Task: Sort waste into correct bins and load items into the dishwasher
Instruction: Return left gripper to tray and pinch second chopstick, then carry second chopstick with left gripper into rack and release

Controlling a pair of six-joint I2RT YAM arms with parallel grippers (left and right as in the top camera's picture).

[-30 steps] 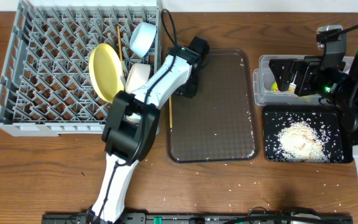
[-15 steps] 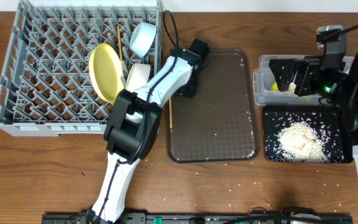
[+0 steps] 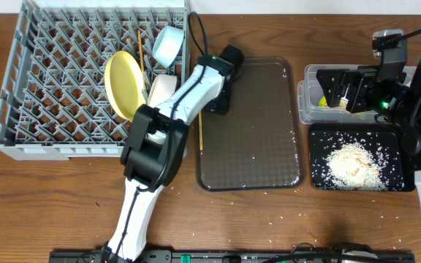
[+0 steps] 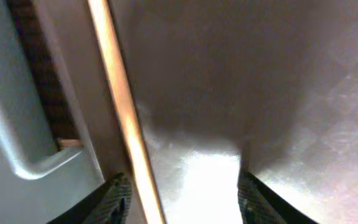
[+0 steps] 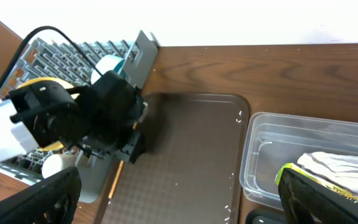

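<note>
Chopstick step: my left jaws sit partly open, straddling the chopstick on the brown tray's edge beside the rack, so next I reckon pinch and lift; right jaws wide, empty.

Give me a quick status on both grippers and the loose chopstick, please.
Left gripper open, straddling chopstick along brown tray edge, not gripped. Right gripper open above clear tub. Rack wall close alongside.

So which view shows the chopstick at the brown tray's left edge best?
Left wrist: the chopstick runs large and close up the frame. Overhead shows only a thin sliver by the left arm; right wrist shows just a short stub below that arm.
</note>
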